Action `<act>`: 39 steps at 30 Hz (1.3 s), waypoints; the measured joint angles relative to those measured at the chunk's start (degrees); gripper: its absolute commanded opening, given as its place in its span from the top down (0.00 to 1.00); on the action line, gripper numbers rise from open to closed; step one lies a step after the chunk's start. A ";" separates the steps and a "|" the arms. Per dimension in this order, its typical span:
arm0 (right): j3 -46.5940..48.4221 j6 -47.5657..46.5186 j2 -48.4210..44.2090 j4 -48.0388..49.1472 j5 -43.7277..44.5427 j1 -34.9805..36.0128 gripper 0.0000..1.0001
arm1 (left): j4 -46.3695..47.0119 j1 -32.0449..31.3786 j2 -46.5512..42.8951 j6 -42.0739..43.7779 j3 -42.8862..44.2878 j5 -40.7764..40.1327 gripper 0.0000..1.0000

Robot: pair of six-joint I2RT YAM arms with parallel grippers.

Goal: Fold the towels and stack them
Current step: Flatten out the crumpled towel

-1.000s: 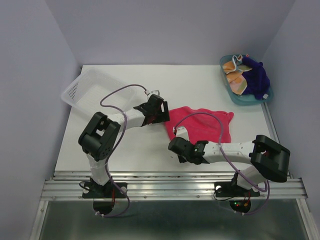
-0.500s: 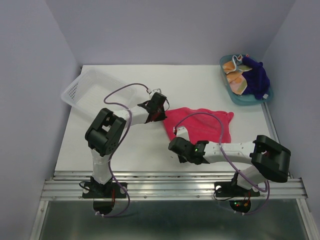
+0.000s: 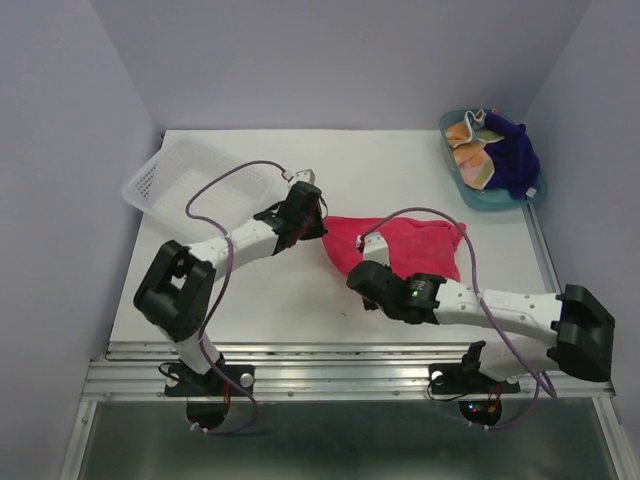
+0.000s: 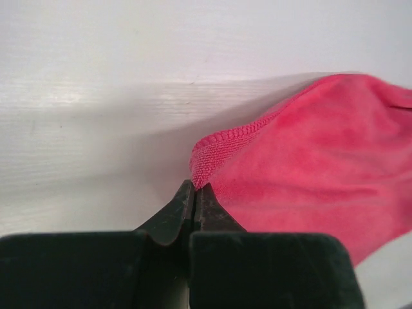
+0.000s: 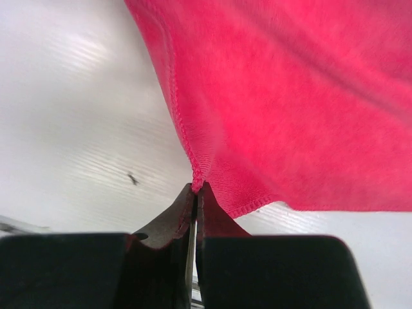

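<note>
A bright pink-red towel lies in the middle of the table, its left side raised and bunched. My left gripper is shut on its far left corner; the left wrist view shows the hemmed corner pinched at the gripper. My right gripper is shut on the near left corner, and the right wrist view shows the towel hanging from the gripper. An orange dotted towel and a dark purple-blue towel lie crumpled in the teal tray.
A white perforated basket lies tipped at the far left, just behind my left arm. The teal tray stands at the far right corner. Purple cables loop over both arms. A small dark speck marks the table near my right gripper.
My left gripper has shut on the towel's far left corner. My right arm has risen with the near corner, lifting and bunching the towel's left edge.
</note>
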 measured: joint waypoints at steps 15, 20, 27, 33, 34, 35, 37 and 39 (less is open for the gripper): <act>22.25 -17.86 -11.91 1.99 3.69 0.00 0.99 | 7.39 -0.87 -44.48 2.08 -4.02 -6.10 1.00; 31.52 -22.95 -8.68 2.43 4.24 -2.54 0.99 | 0.98 -0.85 -37.16 1.79 9.73 -16.09 1.00; 41.42 -26.86 -0.13 3.30 -8.52 -26.75 0.99 | -6.43 0.26 -24.90 2.19 22.10 -28.15 1.00; 55.52 -31.39 9.68 0.07 -15.96 -29.94 0.99 | -9.73 0.70 -17.88 6.34 34.88 -30.27 1.00; 58.71 -32.20 10.49 -0.48 -16.65 -29.79 0.99 | -9.77 0.70 -17.81 6.80 36.30 -30.23 1.00; 60.43 -33.07 10.51 -0.63 -17.18 -29.59 0.99 | -9.81 0.70 -18.12 7.28 38.03 -30.18 1.00; 64.06 -34.49 10.23 -0.63 -18.32 -29.57 0.99 | -9.62 0.70 -19.61 7.87 40.02 -29.51 1.00; 67.80 -35.63 9.22 -0.66 -20.13 -29.57 0.99 | -9.60 0.70 -21.79 8.13 40.33 -28.52 1.00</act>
